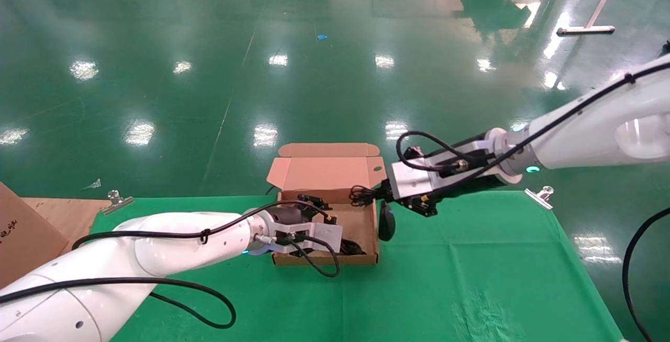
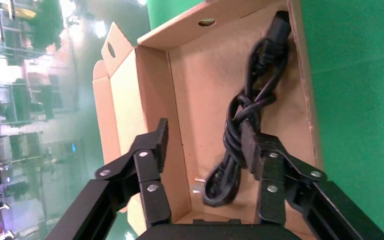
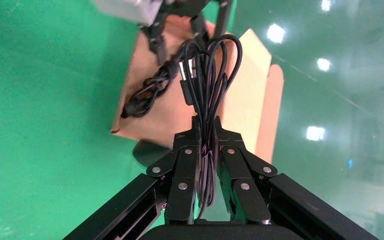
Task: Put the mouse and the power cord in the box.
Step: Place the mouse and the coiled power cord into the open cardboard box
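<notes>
The tan box (image 1: 366, 227) stands open on the green cloth, its lid tilted back. The coiled black power cord (image 2: 240, 130) lies on the box floor (image 2: 200, 90). My left gripper (image 2: 205, 137) hovers open just over the cord, one finger pad (image 2: 250, 145) in front of the coil. My right gripper (image 3: 206, 125) is shut on the looped thin cable (image 3: 210, 70) of the mouse. The glossy black mouse (image 1: 386, 221) hangs from that cable just outside the box's right wall, and shows as a dark oval (image 3: 150, 152) in the right wrist view. The right gripper (image 1: 369, 194) is just to the right of the box's back right corner.
A larger brown carton (image 1: 21, 232) sits at the far left on a wooden board (image 1: 63, 213). Metal clips (image 1: 116, 200) (image 1: 542, 195) pin the green cloth (image 1: 471, 268) at its back corners. Glossy green floor lies beyond the table.
</notes>
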Controlling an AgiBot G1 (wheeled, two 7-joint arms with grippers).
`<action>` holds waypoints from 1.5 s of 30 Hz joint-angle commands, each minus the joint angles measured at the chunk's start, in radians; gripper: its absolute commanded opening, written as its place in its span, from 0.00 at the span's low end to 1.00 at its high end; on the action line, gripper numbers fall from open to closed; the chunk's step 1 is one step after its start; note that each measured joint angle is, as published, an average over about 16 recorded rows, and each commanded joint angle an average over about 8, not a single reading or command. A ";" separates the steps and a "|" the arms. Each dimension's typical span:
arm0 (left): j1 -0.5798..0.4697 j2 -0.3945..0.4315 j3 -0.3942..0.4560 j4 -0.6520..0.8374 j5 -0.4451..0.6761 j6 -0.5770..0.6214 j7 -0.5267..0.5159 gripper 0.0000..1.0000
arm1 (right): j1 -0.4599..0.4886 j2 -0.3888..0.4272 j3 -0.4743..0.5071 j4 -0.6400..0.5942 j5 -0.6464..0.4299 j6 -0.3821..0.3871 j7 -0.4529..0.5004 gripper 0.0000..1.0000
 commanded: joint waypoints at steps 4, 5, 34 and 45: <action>-0.005 -0.003 0.017 0.011 -0.042 -0.038 -0.014 1.00 | 0.011 -0.020 -0.001 0.023 0.003 -0.003 0.013 0.00; -0.006 -0.006 0.015 0.016 -0.055 -0.046 -0.015 1.00 | 0.012 -0.023 -0.003 0.035 0.003 -0.003 0.019 0.00; 0.047 -0.413 -0.253 -0.089 -0.454 0.188 0.278 1.00 | -0.267 -0.044 -0.366 0.494 0.117 0.490 0.320 1.00; 0.052 -0.414 -0.258 -0.088 -0.462 0.187 0.277 1.00 | -0.269 -0.043 -0.373 0.497 0.125 0.498 0.324 1.00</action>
